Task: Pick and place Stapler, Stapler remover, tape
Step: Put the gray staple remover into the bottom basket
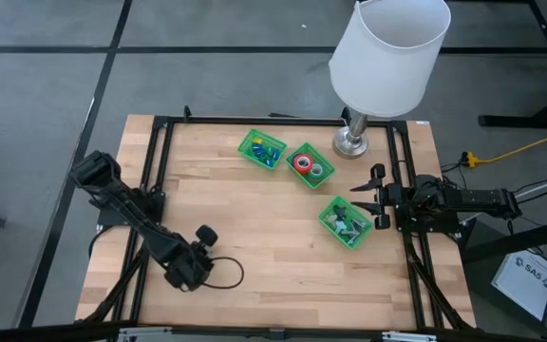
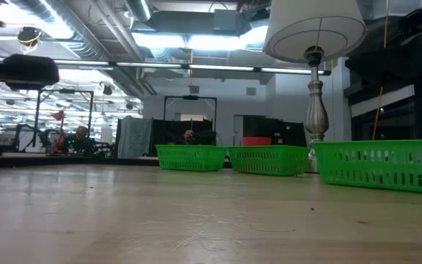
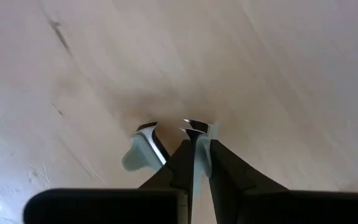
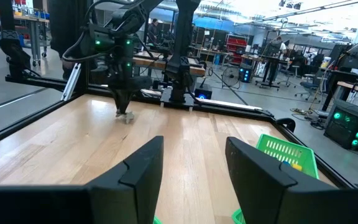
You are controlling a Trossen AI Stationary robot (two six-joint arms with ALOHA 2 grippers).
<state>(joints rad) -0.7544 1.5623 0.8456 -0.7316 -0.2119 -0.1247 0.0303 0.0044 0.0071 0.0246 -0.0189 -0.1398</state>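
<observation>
Clenched on the stapler remover and pressed tip-down to the bare wooden worktop (image 1: 254, 247), the left tool (image 3: 179, 140) is seen at the lower left of the high view. At the right edge of that view the right tool (image 1: 368, 198) is held released, just beside a green tray (image 1: 329, 211) of small items. Two more green trays are set at upper centre beside a white-shaded lamp (image 1: 387, 47); rolls of tape (image 1: 303, 162) are seen in the middle tray (image 1: 293, 155).
</observation>
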